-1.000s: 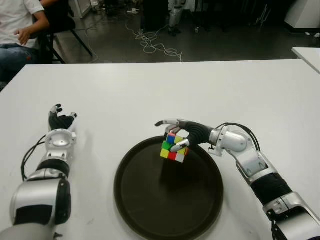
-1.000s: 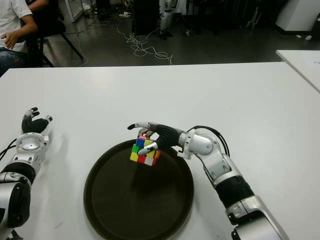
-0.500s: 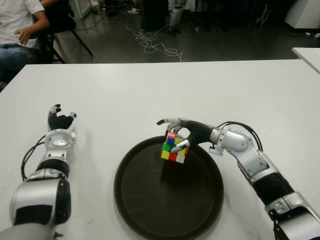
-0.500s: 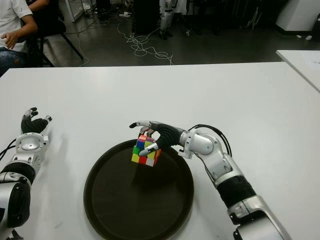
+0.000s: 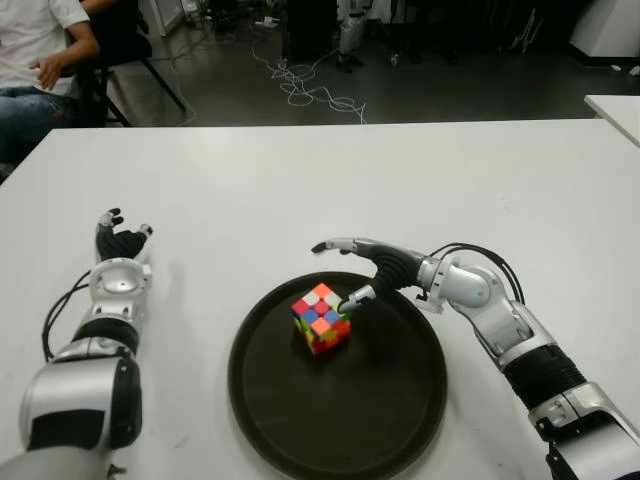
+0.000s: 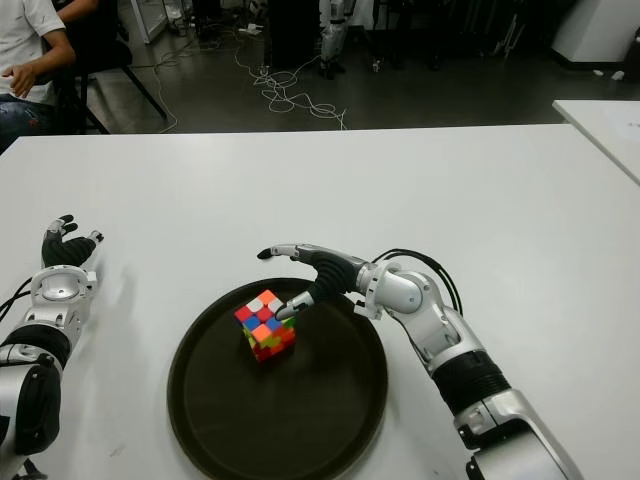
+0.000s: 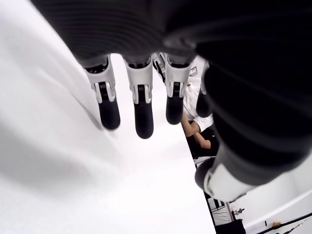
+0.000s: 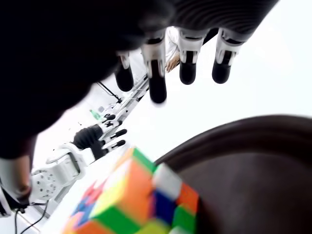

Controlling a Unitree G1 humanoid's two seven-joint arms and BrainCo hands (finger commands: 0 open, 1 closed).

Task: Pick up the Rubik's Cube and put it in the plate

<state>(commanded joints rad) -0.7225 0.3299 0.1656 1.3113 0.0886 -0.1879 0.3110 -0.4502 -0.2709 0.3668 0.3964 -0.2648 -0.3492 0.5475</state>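
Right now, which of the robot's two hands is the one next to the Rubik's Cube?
The right hand, open over the plate rim beside the Rubik's Cube. The left hand shows far off at the table's left.

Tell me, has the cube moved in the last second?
Yes. The cube dropped out of the right hand onto the plate, ending nearer the plate's middle.
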